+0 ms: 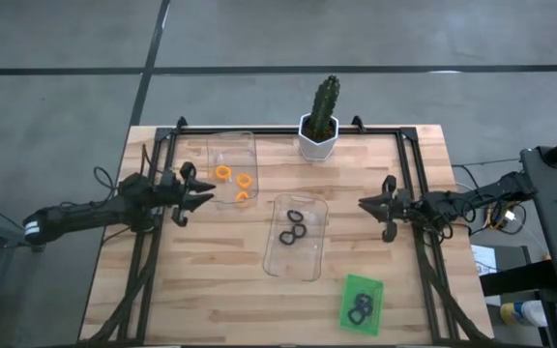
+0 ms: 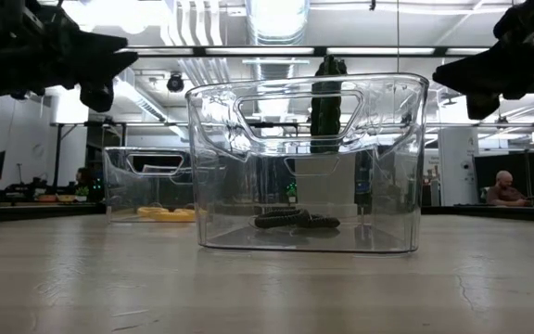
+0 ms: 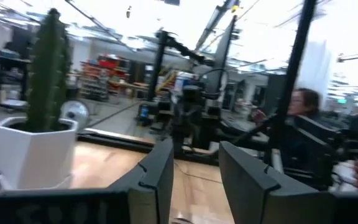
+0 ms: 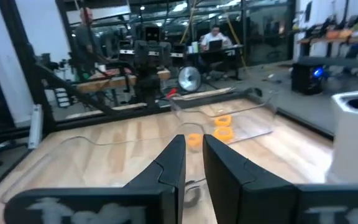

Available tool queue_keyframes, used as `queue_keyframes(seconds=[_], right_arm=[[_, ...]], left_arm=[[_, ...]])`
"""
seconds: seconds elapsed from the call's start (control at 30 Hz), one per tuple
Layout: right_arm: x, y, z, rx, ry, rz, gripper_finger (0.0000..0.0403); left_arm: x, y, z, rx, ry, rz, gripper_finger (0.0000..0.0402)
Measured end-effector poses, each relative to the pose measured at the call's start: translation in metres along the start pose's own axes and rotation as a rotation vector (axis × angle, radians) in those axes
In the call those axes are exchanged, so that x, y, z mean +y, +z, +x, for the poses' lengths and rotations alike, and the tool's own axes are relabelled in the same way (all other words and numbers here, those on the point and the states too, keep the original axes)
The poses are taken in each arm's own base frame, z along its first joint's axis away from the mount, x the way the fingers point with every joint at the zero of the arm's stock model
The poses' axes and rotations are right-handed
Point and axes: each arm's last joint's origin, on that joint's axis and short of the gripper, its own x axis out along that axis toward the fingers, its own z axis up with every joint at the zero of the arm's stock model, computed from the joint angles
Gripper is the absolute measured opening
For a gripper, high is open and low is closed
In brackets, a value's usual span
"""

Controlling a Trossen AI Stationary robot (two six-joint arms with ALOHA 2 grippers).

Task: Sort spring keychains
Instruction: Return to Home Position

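Your left gripper [image 1: 204, 196] gapes empty at frame left beside the orange keychains [image 1: 233, 180]; your right gripper [image 1: 366, 204] sits narrow, empty, at frame right.

No text, label, brand, number or sign could be read anywhere in the four views, neither on the table and the things on it nor in the room behind, where any markings were too small or blurred.

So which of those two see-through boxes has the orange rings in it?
The clear tray nearer the cactus, beside the left gripper, holds three orange rings. The other clear tray, mid-table, holds only black rings.
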Motion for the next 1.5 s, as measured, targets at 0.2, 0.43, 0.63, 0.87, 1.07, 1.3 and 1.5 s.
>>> queue_keyframes(seconds=[0.2, 0.43, 0.63, 0.87, 1.07, 1.3, 1.5], right_arm=[[-0.002, 0.001, -0.001, -0.009, -0.027, -0.015, 0.0052], [-0.003, 0.007, -0.007, -0.074, -0.012, 0.034, 0.0052], [-0.005, 0.01, -0.012, -0.112, 0.009, 0.028, 0.0052], [-0.005, 0.01, -0.012, -0.111, 0.011, 0.058, 0.0052], [-0.005, 0.01, -0.012, -0.113, -0.004, 0.063, 0.0052], [-0.005, 0.008, -0.011, -0.089, -0.008, 0.05, 0.0052], [-0.005, 0.007, -0.011, -0.076, -0.01, 0.044, 0.0052]], left_arm=[[0.001, 0.0, 0.0, -0.011, 0.045, 0.013, 0.0121], [0.004, 0.007, -0.002, -0.102, 0.181, 0.051, 0.0121], [0.003, 0.009, -0.003, -0.124, 0.182, 0.056, 0.0121], [0.002, 0.012, -0.004, -0.155, 0.175, 0.092, 0.0121], [0.0, 0.018, -0.005, -0.211, 0.156, 0.133, 0.0121], [0.0, 0.017, -0.004, -0.202, 0.134, 0.09, 0.0121], [0.0, 0.017, -0.004, -0.2, 0.135, 0.09, 0.0121]])
